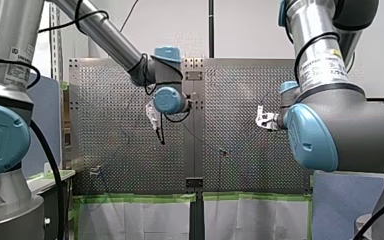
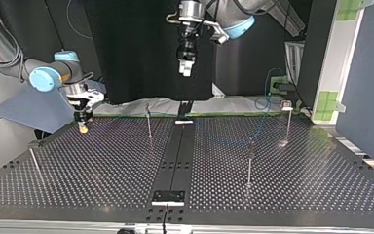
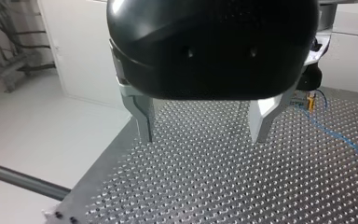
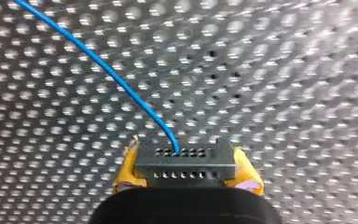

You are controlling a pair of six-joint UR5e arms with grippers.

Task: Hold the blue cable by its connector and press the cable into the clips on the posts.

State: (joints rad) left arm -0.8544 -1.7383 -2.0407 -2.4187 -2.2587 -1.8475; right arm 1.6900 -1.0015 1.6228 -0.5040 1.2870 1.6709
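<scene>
Connector gripped, clips not yet reached.
Your yellow-padded right end effector [image 2: 83, 124] is clamped on the grey connector block [image 4: 186, 169] of the thin blue cable [image 4: 116, 79], low over the perforated metal worktop [image 2: 102, 185] near its far-left corner in the top view. Your left end effector [image 3: 202, 138] hangs high, fingers apart. Only the right wrist view proves the grip, and only the top view shows the thin metal posts [image 2: 249, 165]. Watch the slack: it may snag a post or tug the connector askew.
</scene>
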